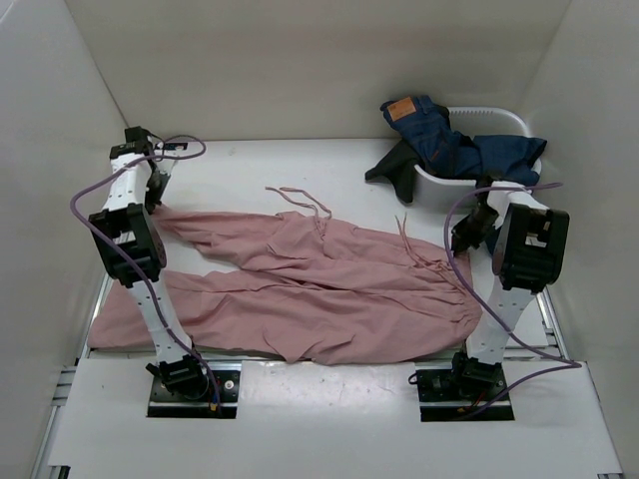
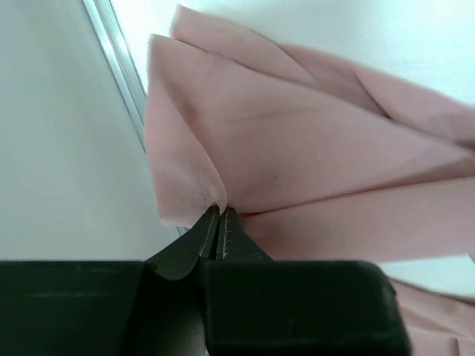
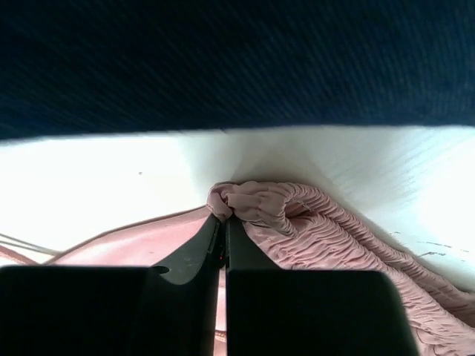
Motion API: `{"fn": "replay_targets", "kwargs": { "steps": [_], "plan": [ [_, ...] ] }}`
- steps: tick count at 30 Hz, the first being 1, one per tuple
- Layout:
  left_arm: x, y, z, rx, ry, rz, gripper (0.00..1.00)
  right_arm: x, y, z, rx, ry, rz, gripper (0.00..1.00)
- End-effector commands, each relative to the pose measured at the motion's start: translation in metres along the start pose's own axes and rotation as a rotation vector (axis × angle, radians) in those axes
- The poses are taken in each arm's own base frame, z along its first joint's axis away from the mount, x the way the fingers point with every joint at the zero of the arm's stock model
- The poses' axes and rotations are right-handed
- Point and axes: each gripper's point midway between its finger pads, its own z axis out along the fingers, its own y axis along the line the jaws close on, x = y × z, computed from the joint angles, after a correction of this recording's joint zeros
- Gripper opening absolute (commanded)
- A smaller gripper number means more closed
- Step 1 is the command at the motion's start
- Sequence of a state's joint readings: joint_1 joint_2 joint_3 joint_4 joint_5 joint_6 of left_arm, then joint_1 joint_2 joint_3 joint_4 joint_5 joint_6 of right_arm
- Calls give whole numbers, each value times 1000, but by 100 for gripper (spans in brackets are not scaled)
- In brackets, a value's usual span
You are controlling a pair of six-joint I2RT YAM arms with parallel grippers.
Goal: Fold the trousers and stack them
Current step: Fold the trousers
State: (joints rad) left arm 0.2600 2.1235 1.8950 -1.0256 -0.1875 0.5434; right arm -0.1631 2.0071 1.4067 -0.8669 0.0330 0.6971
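Basket (image 1: 440, 186) holds jeans (image 1: 451, 146), dark garment (image 1: 391, 166); left pincer (image 2: 221, 216) pinches trousers (image 1: 329, 289) hem, right pincer (image 3: 225, 222) pinches waistband.

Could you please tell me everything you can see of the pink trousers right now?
The trousers are dusty pink, of thin soft cloth, lying crumpled and mostly flat across the table, legs running left, gathered waist at the right. Thin pink drawstrings trail loose on the table beyond them. The left gripper is shut on the end of a leg; the right gripper is shut on the ruched waistband.
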Motion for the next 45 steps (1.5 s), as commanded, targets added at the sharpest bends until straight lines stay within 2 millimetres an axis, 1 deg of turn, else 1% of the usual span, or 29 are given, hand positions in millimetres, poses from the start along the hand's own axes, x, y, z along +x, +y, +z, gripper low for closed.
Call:
{"fn": "replay_targets", "kwargs": {
  "steps": [1,2,3,4,5,6,7,9,10,11,12,13,15,16,17,19,20,21,22,23,24,27,29,32,33,38,40,43,45],
  "plan": [
    [-27,30,-17,-83,-85,-15,14,-19,8,-5,13,-50,-6,0],
    [-33,35,-17,-92,-98,-7,14,-33,18,-18,-10,-94,-6,0],
    [-55,52,-32,-138,-169,-14,14,-41,25,-26,-31,-120,-17,0],
    [-64,58,-27,-157,-174,-18,14,-48,27,-34,-33,-143,-16,0],
    [-74,68,-33,-186,-200,-28,14,-55,31,-48,-42,-177,-15,0],
    [-81,80,-42,-229,-219,-12,14,-68,40,-62,-70,-227,-13,0],
    [-94,96,-66,-283,-275,-16,14,-79,38,-81,-79,-287,0,0],
    [-93,108,-77,-342,-271,22,14,-91,30,-111,-104,-363,31,0],
    [-89,114,-98,-376,-288,26,14,-95,28,-117,-123,-390,41,0],
    [-84,115,-105,-390,-282,35,14,-95,26,-121,-130,-413,44,0],
    [-75,113,-109,-393,-263,48,14,-95,21,-136,-162,-446,45,0],
    [-57,103,-114,-376,-234,71,14,-87,17,-128,-165,-435,29,0],
    [-26,94,-117,-360,-176,86,14,-72,11,-136,-192,-438,25,0],
    [7,79,-101,-318,-83,101,14,-65,9,-135,-210,-430,20,0],
    [23,76,-123,-335,-85,96,14,-49,0,-133,-220,-422,17,0],
    [66,69,-124,-303,-10,88,14,-35,-11,-132,-234,-421,23,0],
    [95,58,-126,-278,33,86,14,-29,-22,-132,-237,-419,40,0],
    [114,53,-127,-268,73,80,14,-21,-29,-148,-272,-455,46,0],
    [136,52,-126,-256,110,57,14,-5,-40,-136,-250,-425,46,0],
    [159,36,-116,-205,158,74,14,1,-49,-136,-248,-432,48,0],
    [172,32,-128,-216,151,61,14,11,-55,-143,-264,-454,47,0],
    [205,11,-128,-191,173,67,14,46,-72,-116,-254,-372,50,0],
    [218,8,-131,-195,179,57,14,65,-82,-97,-240,-322,83,0],
    [242,-2,-129,-206,203,71,14,73,-92,-90,-209,-320,110,0],
    [255,-13,-123,-197,227,91,14,81,-98,-81,-186,-291,111,0],
    [307,-20,-100,-225,336,131,14,90,-112,-78,-147,-296,147,0],
    [314,-17,-100,-227,340,120,14,84,-113,-92,-136,-324,151,0],
    [313,4,-104,-280,329,107,14,79,-119,-105,-106,-362,160,0],
    [316,3,-100,-260,327,103,14,84,-123,-104,-104,-360,160,0]
  ]
}}
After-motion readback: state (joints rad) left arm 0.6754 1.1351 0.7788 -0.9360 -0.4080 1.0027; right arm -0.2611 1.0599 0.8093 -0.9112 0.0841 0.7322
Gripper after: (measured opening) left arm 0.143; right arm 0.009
